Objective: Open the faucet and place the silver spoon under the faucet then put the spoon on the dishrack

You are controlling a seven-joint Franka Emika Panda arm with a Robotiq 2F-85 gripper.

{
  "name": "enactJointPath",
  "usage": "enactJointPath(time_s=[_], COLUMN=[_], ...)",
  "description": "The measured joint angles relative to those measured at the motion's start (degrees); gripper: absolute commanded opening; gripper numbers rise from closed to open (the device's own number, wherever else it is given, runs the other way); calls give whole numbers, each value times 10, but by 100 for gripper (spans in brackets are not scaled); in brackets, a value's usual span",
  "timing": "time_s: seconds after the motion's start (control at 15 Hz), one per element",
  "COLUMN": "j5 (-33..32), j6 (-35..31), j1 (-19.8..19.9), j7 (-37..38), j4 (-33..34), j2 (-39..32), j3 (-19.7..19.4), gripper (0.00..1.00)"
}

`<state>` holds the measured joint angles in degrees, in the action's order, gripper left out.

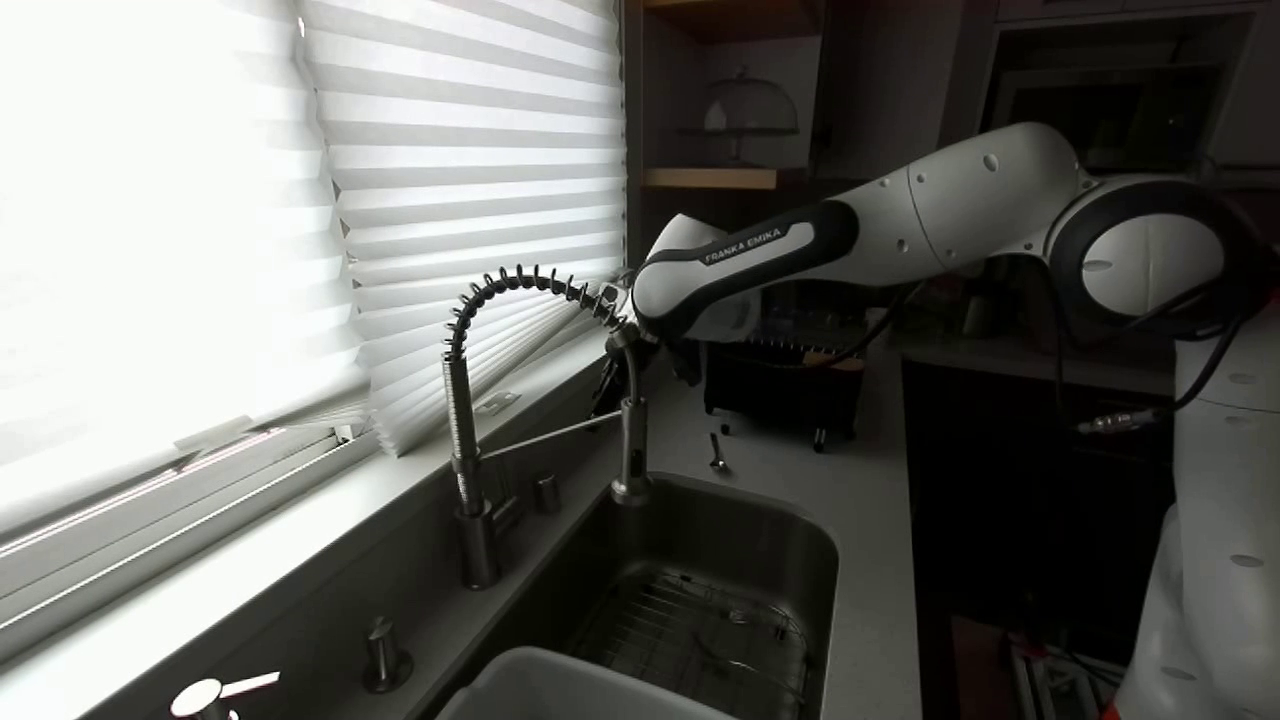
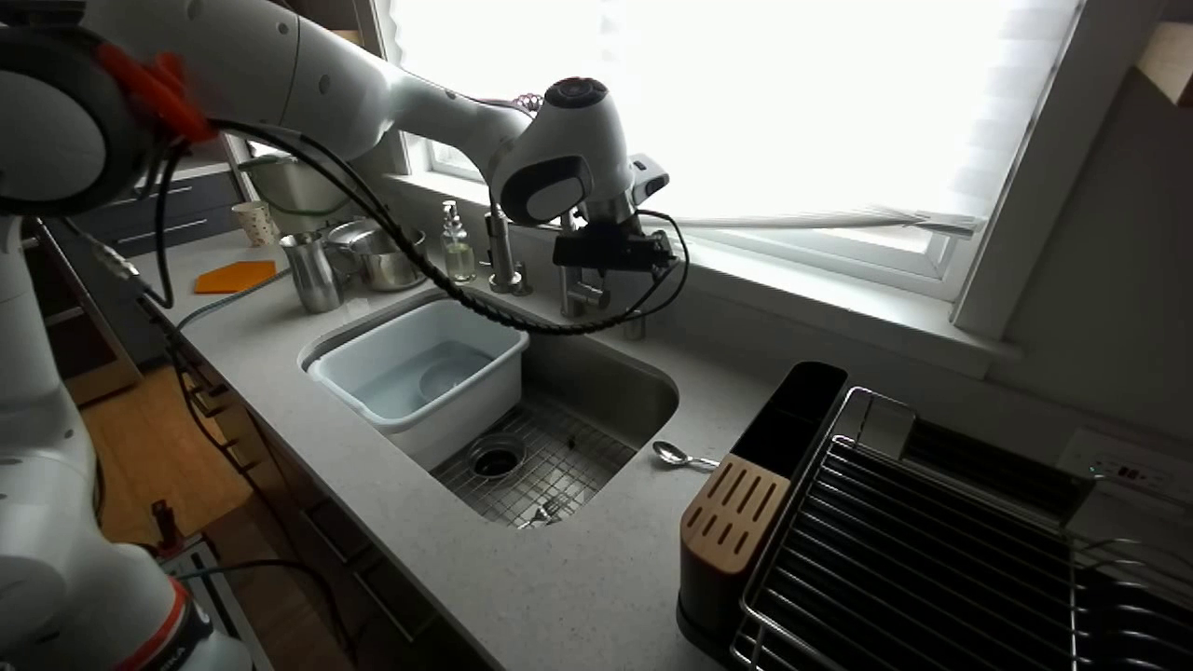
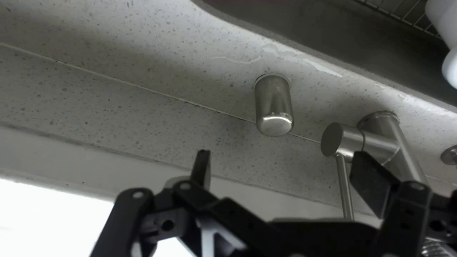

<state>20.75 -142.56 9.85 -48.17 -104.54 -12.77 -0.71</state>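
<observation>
Your gripper (image 3: 281, 159) hangs near window-side edge of counter (image 2: 578, 578), jaws well apart; in wrist view you see lever (image 3: 343, 185) of faucet (image 1: 461, 420) between them, contact unclear. Faucet stands upright along same edge, beside sink (image 2: 606, 382), spray head (image 1: 633, 450) pointing down. Silver spoon (image 2: 671, 454) lies between sink and dishrack (image 2: 932, 539), bowl toward sink, in from counter's front edge.

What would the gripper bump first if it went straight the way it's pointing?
Probably the faucet handle: in the wrist view, its lever shows between the fingers of the open gripper. Depth is hard to tell, though.
</observation>
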Motion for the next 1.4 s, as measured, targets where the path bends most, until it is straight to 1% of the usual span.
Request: enactJointPath(time_s=[0.2, 0.33, 0.6, 0.73, 1.07, 1.4], j5=[68, 124, 198, 220, 237, 265], j6=[14, 36, 93, 124, 194, 212], j1=[16, 27, 38, 40, 40, 40], j7=[-48, -82, -87, -77, -17, 10], j4=[11, 22, 52, 67, 110, 160], j2=[-1, -3, -16, -28, -72, -125], j3=[11, 16, 14, 12, 8, 13], gripper=[100, 100, 100, 100, 100, 100])
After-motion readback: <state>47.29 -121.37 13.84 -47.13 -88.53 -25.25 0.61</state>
